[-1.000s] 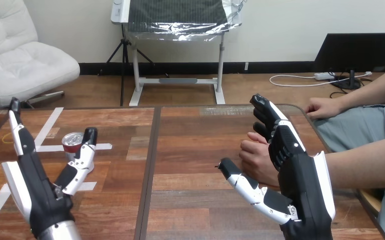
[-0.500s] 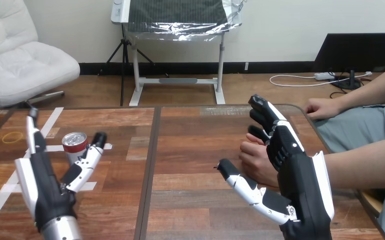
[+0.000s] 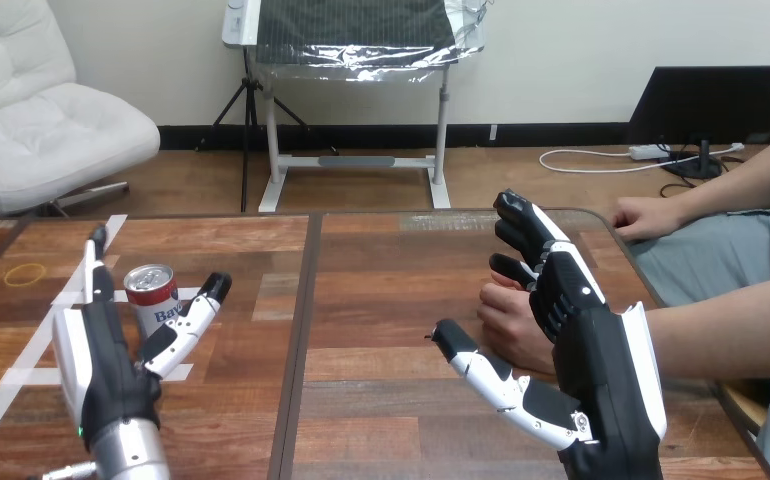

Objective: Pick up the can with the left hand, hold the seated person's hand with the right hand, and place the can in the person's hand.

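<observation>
A red and white can point(image 3: 153, 298) with a silver top stands upright on the left half of the wooden table point(image 3: 381, 270). My left hand point(image 3: 111, 350) is open just in front of it, the can sitting in the gap between thumb and fingers; whether they touch it I cannot tell. The person's hand point(image 3: 509, 322) rests as a loose fist on the right half of the table. My right hand point(image 3: 581, 350) is open beside and partly over it, fingers straight above the fist, thumb stretched out below it, not curled round it.
White tape strips point(image 3: 71, 300) mark the table around the can. A yellow rubber band point(image 3: 23, 273) lies at the far left. The person's other hand point(image 3: 646, 215) rests past the table's right edge. A seam point(image 3: 301, 330) runs down the table's middle.
My left hand has moved right and forward, so the can now stands between its thumb and fingers. My right hand and the person's fist have barely shifted.
</observation>
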### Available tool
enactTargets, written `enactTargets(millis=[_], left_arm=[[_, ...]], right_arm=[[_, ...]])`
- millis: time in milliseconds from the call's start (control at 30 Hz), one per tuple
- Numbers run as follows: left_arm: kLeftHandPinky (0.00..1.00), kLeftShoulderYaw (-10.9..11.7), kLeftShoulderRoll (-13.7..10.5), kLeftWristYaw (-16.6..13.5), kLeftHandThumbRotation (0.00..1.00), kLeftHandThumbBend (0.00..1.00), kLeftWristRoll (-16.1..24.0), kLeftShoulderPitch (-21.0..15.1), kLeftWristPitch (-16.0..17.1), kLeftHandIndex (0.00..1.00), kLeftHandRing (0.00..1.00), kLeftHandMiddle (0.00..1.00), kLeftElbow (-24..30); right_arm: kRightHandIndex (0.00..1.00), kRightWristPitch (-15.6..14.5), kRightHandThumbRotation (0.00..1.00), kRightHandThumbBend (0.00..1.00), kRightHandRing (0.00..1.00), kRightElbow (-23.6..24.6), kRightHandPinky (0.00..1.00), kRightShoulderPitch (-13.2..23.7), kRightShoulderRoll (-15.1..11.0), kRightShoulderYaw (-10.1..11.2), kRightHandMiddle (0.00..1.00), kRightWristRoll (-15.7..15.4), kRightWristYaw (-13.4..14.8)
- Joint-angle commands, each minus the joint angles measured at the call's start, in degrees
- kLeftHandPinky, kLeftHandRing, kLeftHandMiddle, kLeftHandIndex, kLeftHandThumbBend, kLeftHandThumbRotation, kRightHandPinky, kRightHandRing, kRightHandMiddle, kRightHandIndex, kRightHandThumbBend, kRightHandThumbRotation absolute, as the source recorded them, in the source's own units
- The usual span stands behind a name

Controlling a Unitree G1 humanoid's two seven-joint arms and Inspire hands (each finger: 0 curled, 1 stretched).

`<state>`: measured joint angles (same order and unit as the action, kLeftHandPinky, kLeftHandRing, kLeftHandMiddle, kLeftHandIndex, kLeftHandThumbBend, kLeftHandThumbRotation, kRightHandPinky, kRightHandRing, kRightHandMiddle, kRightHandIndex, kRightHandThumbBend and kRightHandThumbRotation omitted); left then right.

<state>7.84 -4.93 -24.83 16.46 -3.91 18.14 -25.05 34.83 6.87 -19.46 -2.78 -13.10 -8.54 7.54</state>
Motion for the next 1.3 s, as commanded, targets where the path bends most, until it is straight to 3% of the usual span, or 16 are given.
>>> enactTargets(millis=[0,567,1267], left_arm=[[0.87,-0.56,-2.54,-0.75,0.37,0.86,0.93,-6.84,0.09,0.94,0.92,0.94,-3.64],[0.85,-1.79,-5.07,-1.70,0.39,0.87,1.41,-13.50,-0.55,0.96,0.92,0.95,-13.73],[0.82,-3.45,-7.45,-5.14,0.41,0.88,2.96,-19.52,-3.34,0.96,0.91,0.95,-23.03]], right_arm=[[0.87,0.08,0.00,0.61,0.90,1.09,0.83,1.97,1.79,0.74,0.91,0.35,0.00],[0.87,0.05,0.01,0.60,0.89,0.92,0.81,2.22,1.38,1.01,0.90,0.97,-0.70],[0.86,-1.31,0.04,0.61,0.90,1.76,0.82,2.16,1.23,1.24,0.90,0.98,-1.27]])
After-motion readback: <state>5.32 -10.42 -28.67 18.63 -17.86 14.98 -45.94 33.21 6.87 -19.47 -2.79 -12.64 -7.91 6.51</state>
